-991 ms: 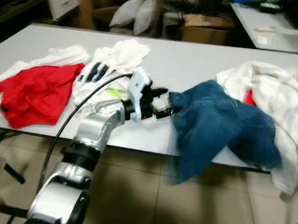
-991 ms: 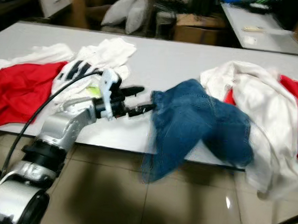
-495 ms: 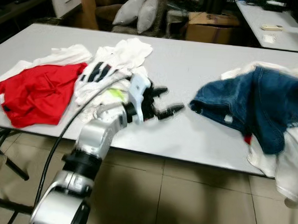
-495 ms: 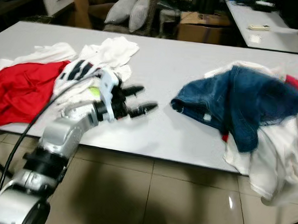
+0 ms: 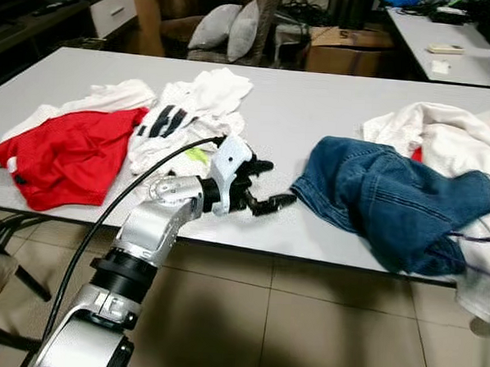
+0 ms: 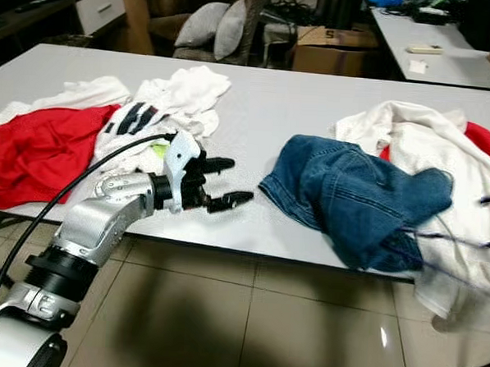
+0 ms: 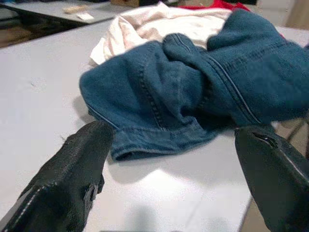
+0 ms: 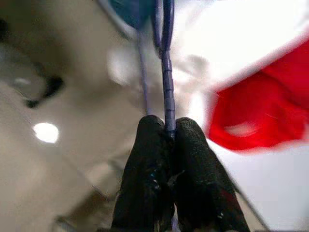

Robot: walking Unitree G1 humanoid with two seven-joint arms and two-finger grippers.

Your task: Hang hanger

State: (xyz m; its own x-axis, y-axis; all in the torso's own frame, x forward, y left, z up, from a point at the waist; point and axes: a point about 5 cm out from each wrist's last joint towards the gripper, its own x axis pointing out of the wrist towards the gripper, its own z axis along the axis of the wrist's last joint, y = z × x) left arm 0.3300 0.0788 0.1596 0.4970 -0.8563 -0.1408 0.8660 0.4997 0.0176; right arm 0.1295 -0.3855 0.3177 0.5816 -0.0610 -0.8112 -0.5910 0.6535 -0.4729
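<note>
While left tool (image 5: 265, 185) hovered wide over table (image 5: 314, 121) beside jeans (image 5: 392, 199), right tool (image 8: 166, 130) pinched purple hanger (image 8: 167, 72) past table's front edge, near white and red clothes (image 8: 256, 106).

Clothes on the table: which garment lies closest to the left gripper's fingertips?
The blue denim garment, just ahead of the open left gripper. The red garment and the white, black-striped one lie behind it, beside the arm.

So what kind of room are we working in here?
Probably a lived-in room used for sorting laundry: a long white table strewn with clothes like the blue jeans, cushions and a cardboard box behind.
</note>
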